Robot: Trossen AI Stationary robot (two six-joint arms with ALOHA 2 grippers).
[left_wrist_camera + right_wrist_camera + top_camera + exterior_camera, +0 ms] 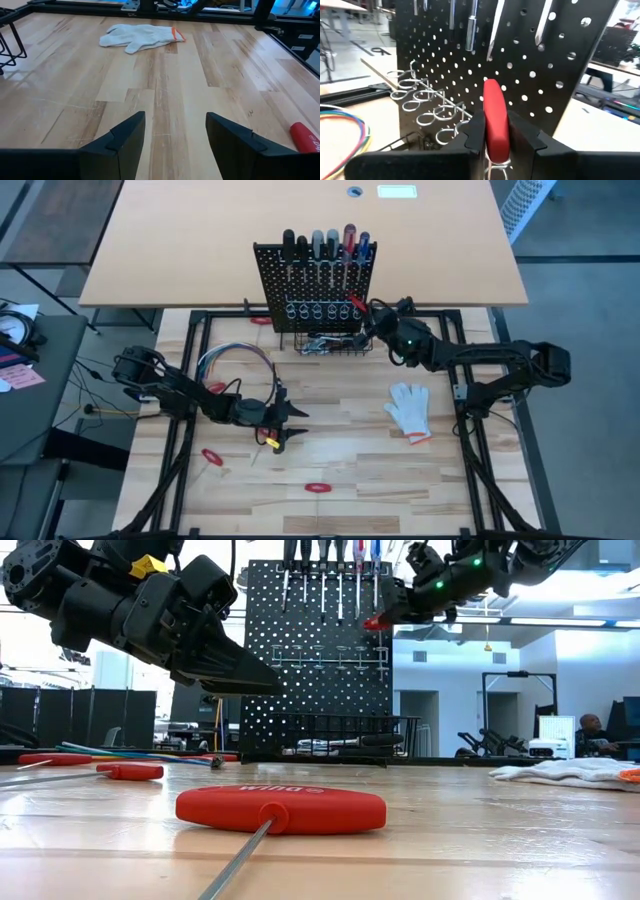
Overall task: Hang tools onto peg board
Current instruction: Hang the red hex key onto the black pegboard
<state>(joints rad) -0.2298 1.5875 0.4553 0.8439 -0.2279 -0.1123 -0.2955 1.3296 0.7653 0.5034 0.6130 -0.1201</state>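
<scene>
We see right hand (496,131) clenched on red-handled hex key (494,117), held at ring holders (427,106) of peg board (314,284). Left hand (175,134) released, low over worktop (165,85), grasping nothing. White glove (138,36) lies beyond it.

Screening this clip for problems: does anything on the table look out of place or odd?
A white glove and a bundle of coloured cables lie on the table though neither is a tool. Several red-handled tools are still scattered flat. The right hand holds a red-handled tool at the peg board; the left hand hovers open.
</scene>
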